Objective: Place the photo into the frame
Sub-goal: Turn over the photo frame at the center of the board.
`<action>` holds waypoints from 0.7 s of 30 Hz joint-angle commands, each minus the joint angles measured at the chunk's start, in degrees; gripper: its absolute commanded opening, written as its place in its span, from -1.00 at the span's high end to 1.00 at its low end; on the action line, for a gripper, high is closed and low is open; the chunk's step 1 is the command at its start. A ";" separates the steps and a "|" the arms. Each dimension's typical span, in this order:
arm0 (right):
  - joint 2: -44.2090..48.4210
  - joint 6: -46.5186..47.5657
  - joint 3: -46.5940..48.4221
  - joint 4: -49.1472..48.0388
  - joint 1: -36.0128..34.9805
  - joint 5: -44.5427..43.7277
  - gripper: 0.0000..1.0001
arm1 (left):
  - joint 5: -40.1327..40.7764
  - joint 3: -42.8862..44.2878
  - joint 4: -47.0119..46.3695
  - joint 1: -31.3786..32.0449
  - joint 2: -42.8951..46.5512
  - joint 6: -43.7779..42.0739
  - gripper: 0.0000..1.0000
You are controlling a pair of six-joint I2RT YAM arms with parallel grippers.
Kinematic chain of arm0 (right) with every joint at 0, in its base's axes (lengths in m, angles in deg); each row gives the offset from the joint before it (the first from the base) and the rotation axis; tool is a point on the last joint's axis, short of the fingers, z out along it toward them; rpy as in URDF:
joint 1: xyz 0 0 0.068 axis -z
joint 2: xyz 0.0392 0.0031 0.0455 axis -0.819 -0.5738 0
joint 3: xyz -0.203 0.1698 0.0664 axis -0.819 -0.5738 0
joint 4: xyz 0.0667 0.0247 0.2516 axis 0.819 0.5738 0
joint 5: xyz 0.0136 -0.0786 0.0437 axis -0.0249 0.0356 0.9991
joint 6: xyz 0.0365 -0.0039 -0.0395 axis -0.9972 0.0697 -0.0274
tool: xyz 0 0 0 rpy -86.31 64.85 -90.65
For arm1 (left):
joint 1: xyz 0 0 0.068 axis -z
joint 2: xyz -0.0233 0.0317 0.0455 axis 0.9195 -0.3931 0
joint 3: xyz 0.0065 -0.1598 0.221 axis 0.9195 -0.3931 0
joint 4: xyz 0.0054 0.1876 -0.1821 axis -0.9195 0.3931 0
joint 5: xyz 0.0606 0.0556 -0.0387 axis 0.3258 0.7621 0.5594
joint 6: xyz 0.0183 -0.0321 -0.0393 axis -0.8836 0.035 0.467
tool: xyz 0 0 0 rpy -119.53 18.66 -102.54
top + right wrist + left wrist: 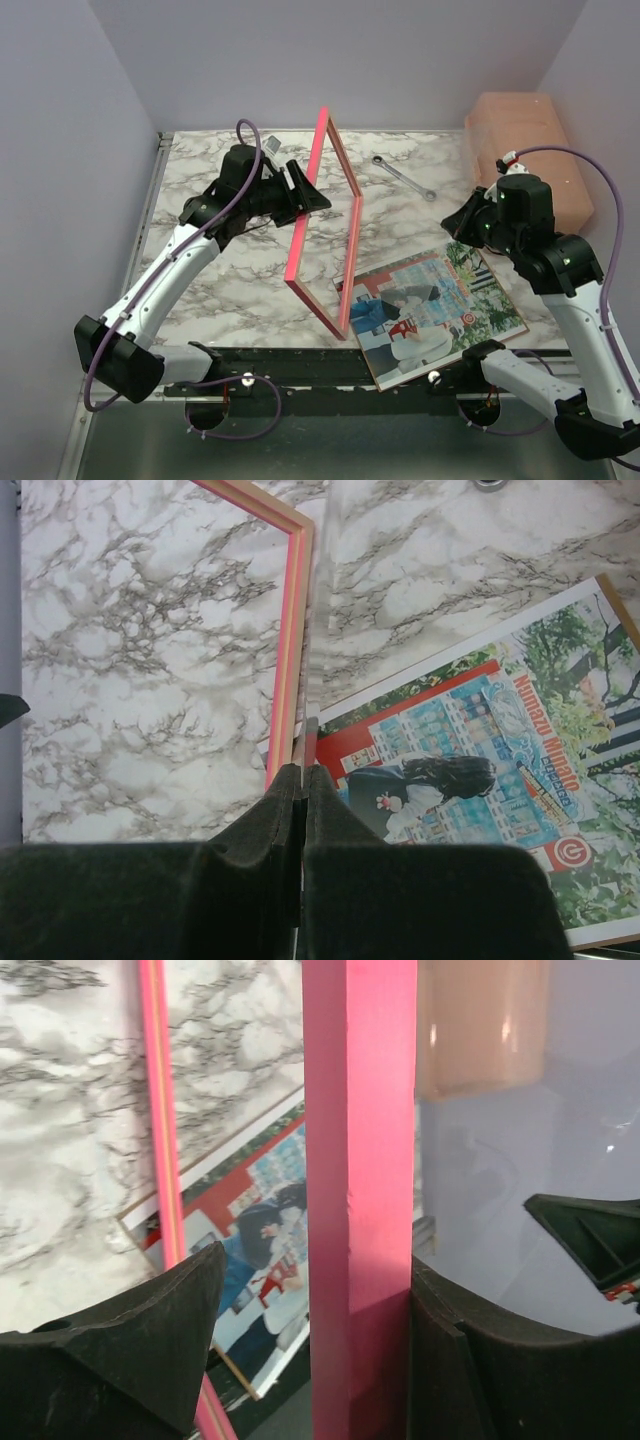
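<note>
The pink frame (352,260) stands on edge in the middle of the table, tilted. My left gripper (308,192) is at its upper left bar. In the left wrist view that bar (360,1160) runs between the fingers of the open gripper (315,1260). The right finger touches it and the left finger stands apart. The photo (440,300) lies face up at the front right, also seen past the bar (270,1230). My right gripper (452,222) hovers above the photo (470,770), beside the frame (290,630). Its fingers (303,772) are shut; a thin strip shows at their tips, and whether it is pinched is unclear.
A brown panel edge (622,615) shows under the photo. A metal wrench (404,178) lies at the back. A salmon box (530,150) fills the back right corner. Walls close the left, back and right sides.
</note>
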 commanded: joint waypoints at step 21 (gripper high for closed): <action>2.43 -2.53 -5.38 -3.59 0.03 5.52 0.99 | 5.02 -2.43 19.51 -7.05 7.02 -19.02 -0.17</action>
